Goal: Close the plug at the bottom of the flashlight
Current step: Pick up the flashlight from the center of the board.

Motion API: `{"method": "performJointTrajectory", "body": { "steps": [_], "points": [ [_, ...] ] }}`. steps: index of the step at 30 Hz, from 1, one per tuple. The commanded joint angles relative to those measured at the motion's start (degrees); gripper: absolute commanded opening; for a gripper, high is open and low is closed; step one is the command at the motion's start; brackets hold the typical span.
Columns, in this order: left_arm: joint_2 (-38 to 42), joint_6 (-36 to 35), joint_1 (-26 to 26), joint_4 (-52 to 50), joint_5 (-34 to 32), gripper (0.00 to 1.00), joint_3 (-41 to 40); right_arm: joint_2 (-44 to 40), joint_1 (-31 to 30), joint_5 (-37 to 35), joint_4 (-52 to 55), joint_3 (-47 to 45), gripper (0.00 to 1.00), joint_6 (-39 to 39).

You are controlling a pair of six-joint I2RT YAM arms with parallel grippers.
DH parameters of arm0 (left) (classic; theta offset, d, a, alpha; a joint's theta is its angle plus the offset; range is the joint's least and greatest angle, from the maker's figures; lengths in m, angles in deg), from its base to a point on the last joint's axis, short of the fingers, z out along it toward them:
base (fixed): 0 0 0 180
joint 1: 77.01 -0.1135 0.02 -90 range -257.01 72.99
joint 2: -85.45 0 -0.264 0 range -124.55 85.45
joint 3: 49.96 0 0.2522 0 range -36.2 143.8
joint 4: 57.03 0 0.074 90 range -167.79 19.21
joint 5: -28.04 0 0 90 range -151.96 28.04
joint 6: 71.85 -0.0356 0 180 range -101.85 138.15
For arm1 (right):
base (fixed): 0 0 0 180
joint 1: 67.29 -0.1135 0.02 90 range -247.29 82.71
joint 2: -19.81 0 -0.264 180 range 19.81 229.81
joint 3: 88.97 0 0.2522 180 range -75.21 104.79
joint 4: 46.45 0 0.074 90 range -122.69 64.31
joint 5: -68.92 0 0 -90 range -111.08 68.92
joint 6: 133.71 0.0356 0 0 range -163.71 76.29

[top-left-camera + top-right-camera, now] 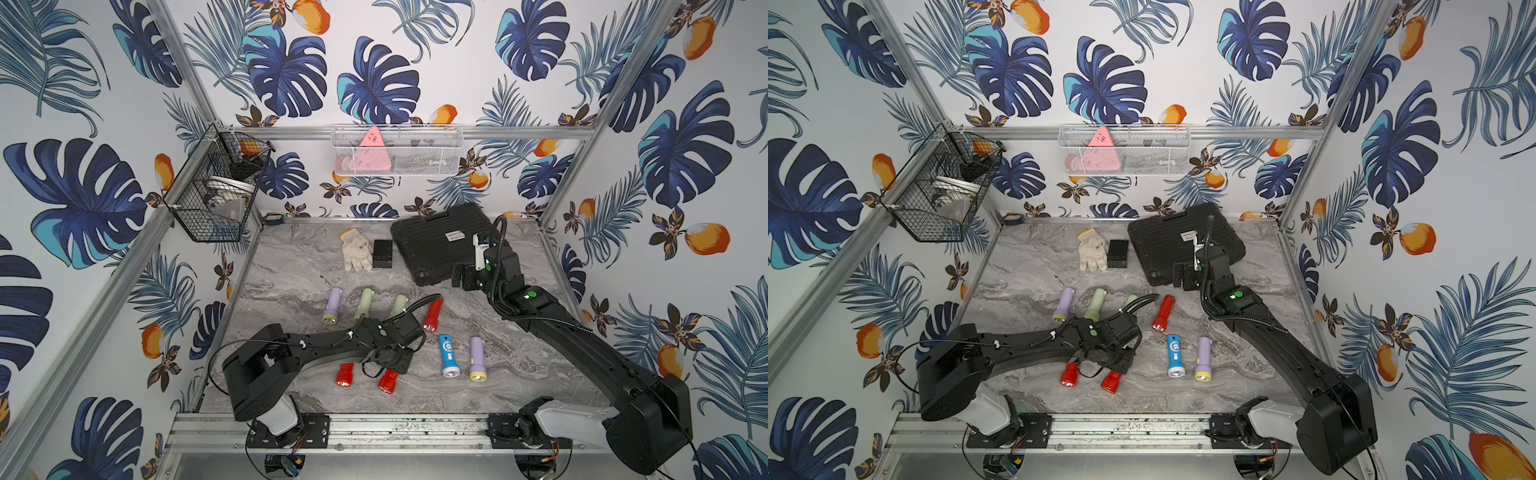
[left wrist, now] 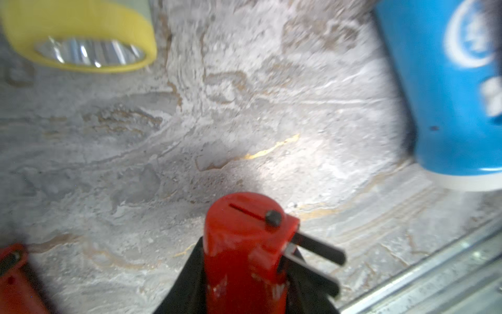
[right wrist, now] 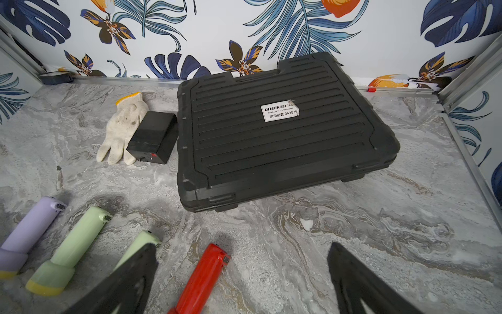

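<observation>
- Evidently, the red flashlight [image 2: 239,231], toward the front of the marbled table [image 2: 190,108], is clamped round its glossy, scuffed plastic barrel by the left gripper [image 2: 241,296].
- Its plug [image 2: 317,252] is swung out: two flat dark prongs on a hinged red tab.
- A firm hold is needed while the prongs are pressed flat against the rounded end.
- Farther off, the right gripper [image 1: 462,279] is spread wide and empty, before the ribbed black case [image 1: 440,245].
</observation>
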Motion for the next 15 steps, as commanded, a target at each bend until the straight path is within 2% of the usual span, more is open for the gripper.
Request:
{"method": "performJointTrajectory", "body": {
  "steps": [1, 9, 15],
  "points": [
    [3.8, -4.54, -0.19, 2.9, -1.53, 0.0, 1.04, 0.14, 1.96, 2.73, 0.24, 1.23, 1.0, 0.34],
    [13.95, -12.01, -3.3, 12.77, -1.84, 0.0, -0.16, 0.26, 5.65, 10.22, 1.04, 4.52, 1.0, 3.6],
    [20.56, -18.84, -4.84, 29.1, -3.12, 0.0, -6.62, -0.39, 6.73, 19.42, 0.05, 6.31, 1.0, 5.43]
  ]
}}
